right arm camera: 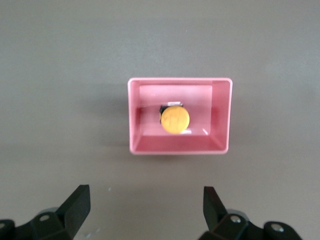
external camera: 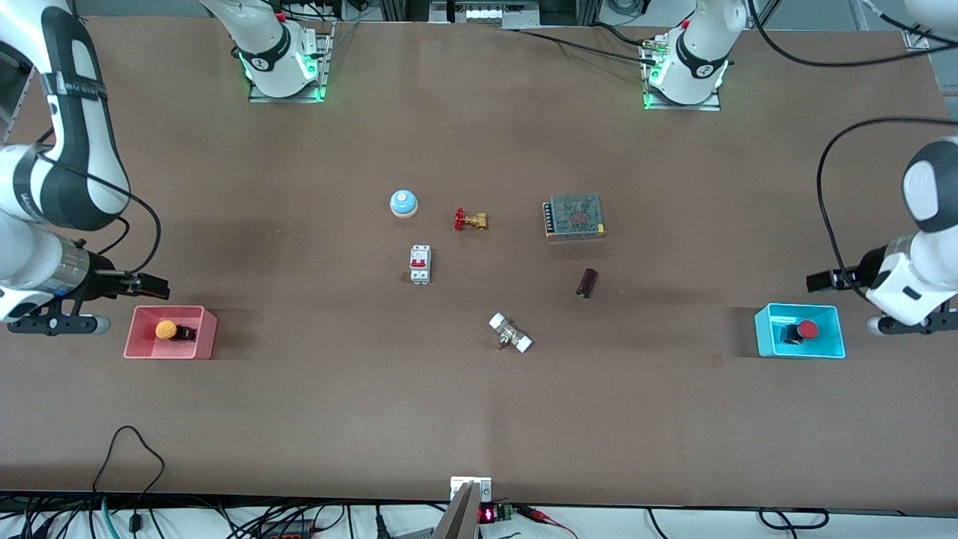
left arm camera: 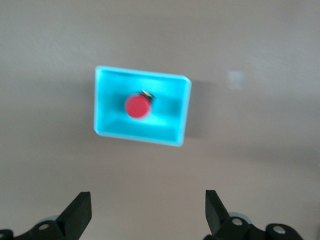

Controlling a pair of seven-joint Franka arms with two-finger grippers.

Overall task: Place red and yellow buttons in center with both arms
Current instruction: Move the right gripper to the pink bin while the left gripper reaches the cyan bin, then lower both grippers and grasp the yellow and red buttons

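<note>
The orange-yellow button lies in the pink bin at the right arm's end of the table; it also shows in the right wrist view. The red button lies in the cyan bin at the left arm's end; it also shows in the left wrist view. My right gripper hovers open and empty over the table beside the pink bin, its fingers spread wide. My left gripper hovers open and empty beside the cyan bin, fingers wide apart.
On the brown tabletop's middle lie a blue dome bell, a brass valve with a red handle, a white circuit breaker, a metal power supply, a dark cylinder and a white-ended fitting.
</note>
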